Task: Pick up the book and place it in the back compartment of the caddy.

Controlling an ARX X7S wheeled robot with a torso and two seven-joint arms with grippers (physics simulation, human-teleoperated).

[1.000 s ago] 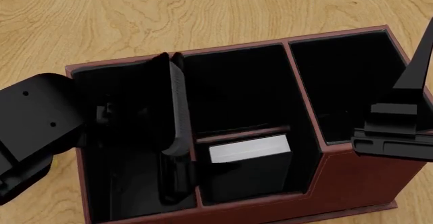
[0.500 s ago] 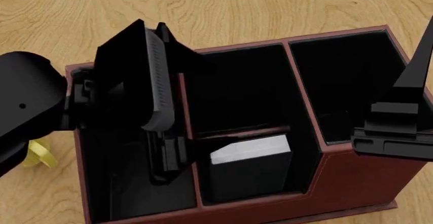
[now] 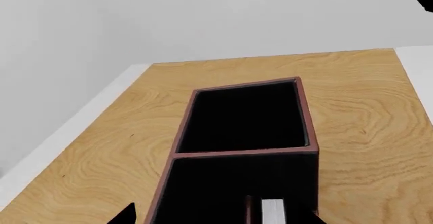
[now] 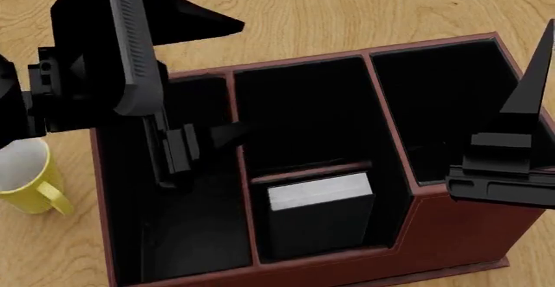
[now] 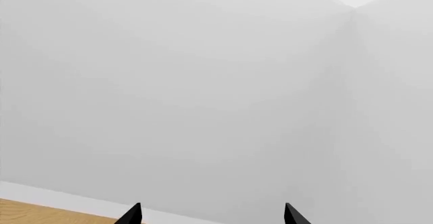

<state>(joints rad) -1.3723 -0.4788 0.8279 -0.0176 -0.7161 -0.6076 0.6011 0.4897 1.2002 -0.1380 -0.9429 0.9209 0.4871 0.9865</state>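
The black book (image 4: 319, 219) stands upright with its white page edges (image 4: 318, 193) on top. It is in the front compartment (image 4: 390, 209), the smaller cell of the caddy's (image 4: 451, 235) middle column, on the near side of the thin reddish bar (image 4: 312, 169). My left gripper (image 4: 236, 76) hangs open and empty above the caddy's left column, clear of the book. In the left wrist view the gripper (image 3: 222, 218) looks along the caddy (image 3: 244, 153), with the book's page edges (image 3: 272, 211) low in frame. My right gripper (image 5: 212, 216) is open and empty; one finger (image 4: 531, 82) rises at the caddy's right end.
A yellow mug (image 4: 26, 176) stands on the wooden table (image 4: 347, 8) just left of the caddy, partly under my left arm. The caddy's larger middle cell (image 4: 303, 112) and right column (image 4: 442, 105) show only black lining. A white wall fills the right wrist view.
My left gripper has risen out of the caddy's left column and drawn back to the left, uncovering the yellow mug. The book stays in its cell. The right arm has not moved.
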